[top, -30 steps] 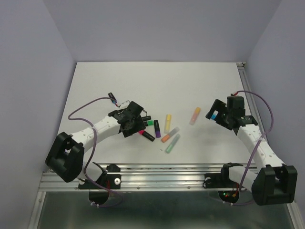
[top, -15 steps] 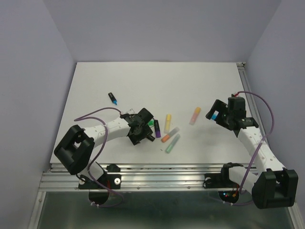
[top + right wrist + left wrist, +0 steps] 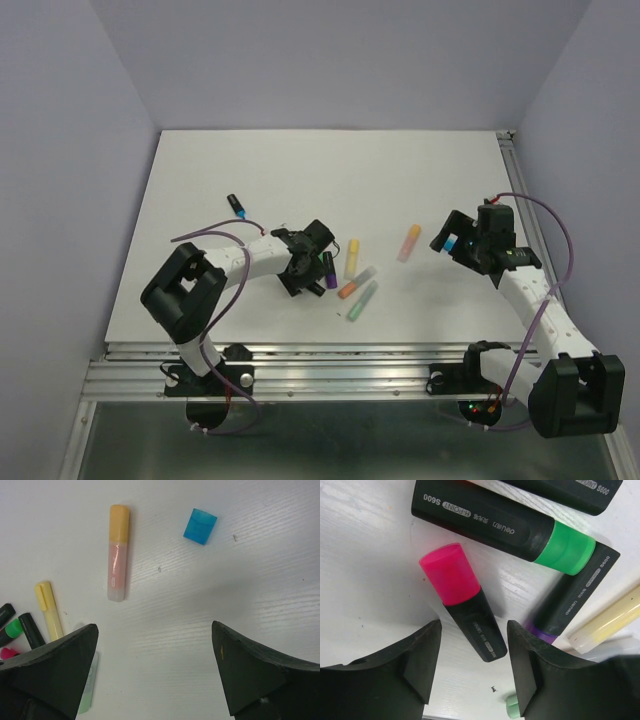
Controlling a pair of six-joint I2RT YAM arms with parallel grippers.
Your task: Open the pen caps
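1. Item, pink cap (image 3: 450, 572): seated on its short black body (image 3: 475, 625), at the upper middle of the left wrist view. The pen lies flat on the table (image 3: 365, 555). A green cap (image 3: 565, 547), also seated, lies just beside it at upper right.
2. Item, cyan cap (image 3: 200, 526): already off and loose on the table at the upper right of the right wrist view. An orange cap (image 3: 120, 522) sits on its peach pen at upper left there.
3. Handling, our judgement: the caps are light, stiff, smooth plastic and press-fitted. They are likely slippery under the pads and prone to popping free suddenly. The pen weighs little and may skid or spin when nudged.
4. Hold, our judgement: clamp the black body mid-barrel across its flat sides and take the cap across its width with the other tool. Then pull along the pen's axis.
5. Tool, left gripper (image 3: 472, 645): jaws apart, straddling the tail of the pink pen's body, with table showing on both sides. Nothing is gripped.
6. Tool, right gripper (image 3: 155, 630): jaws spread wide over bare table, holding nothing.
7. Change from a second ago: in the top view the left arm has shifted slightly rightward over the pen cluster. Its jaws have narrowed somewhat. We find the right arm, the cyan cap and the pens at frame centre unmoved.
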